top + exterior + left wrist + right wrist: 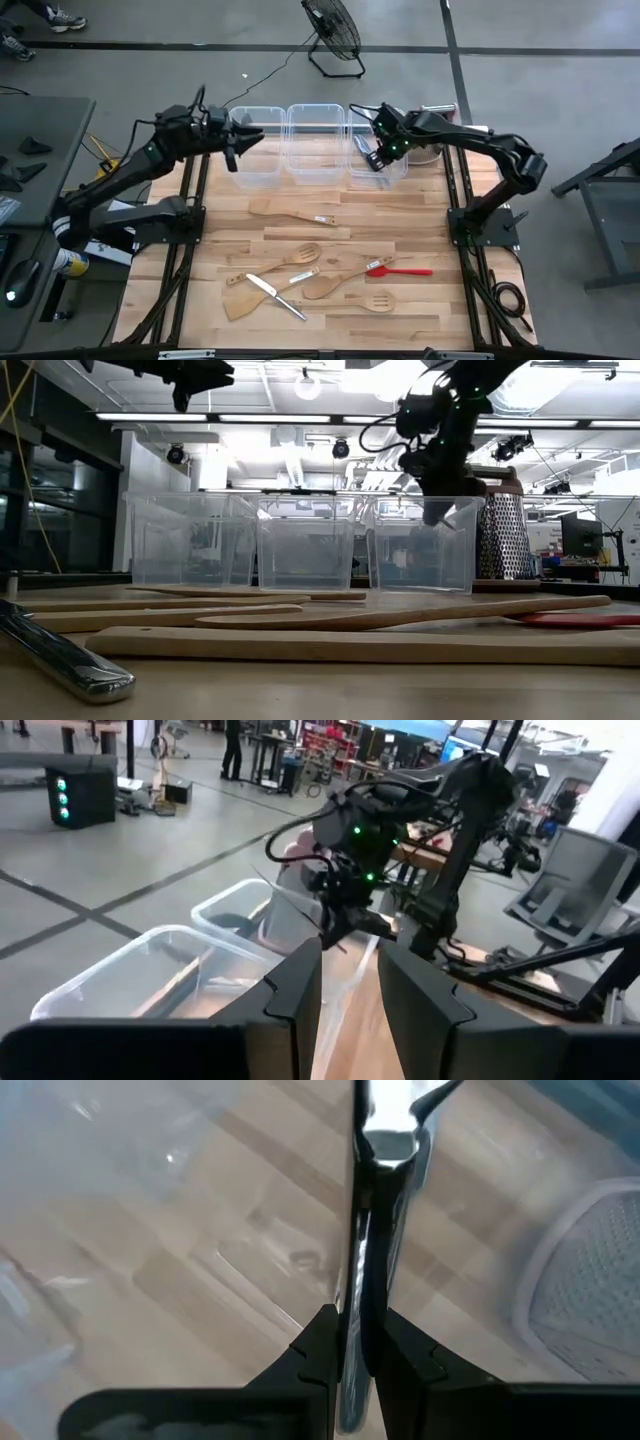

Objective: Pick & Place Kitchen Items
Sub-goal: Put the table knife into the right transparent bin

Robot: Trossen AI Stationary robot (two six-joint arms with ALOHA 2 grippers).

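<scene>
My right gripper [377,156] is shut on a slim silver metal utensil [372,1140] over the right clear tub [392,168]; it also shows in the low view [436,508]. My left gripper [234,152] hangs above the left tub [256,172], slightly open and empty. Several utensils lie flat on the wooden table: a wooden spatula [290,212], a wooden spoon [292,257], a silver knife [276,297], a slotted spatula [372,300] and a red spatula [402,270]. My right gripper pinches the silver utensil's shaft [362,1295] between its two fingers. The fingers point down from above, and the utensil runs crosswise between their tips at a slant, down into the right tub. I cannot tell whether its lower end touches the tub's floor.
Three clear tubs stand in a row at the table's far edge, the middle one [316,150] between the arms. An upright metal grater [503,538] stands right of the right tub. A fan [333,35] stands on the floor behind the table.
</scene>
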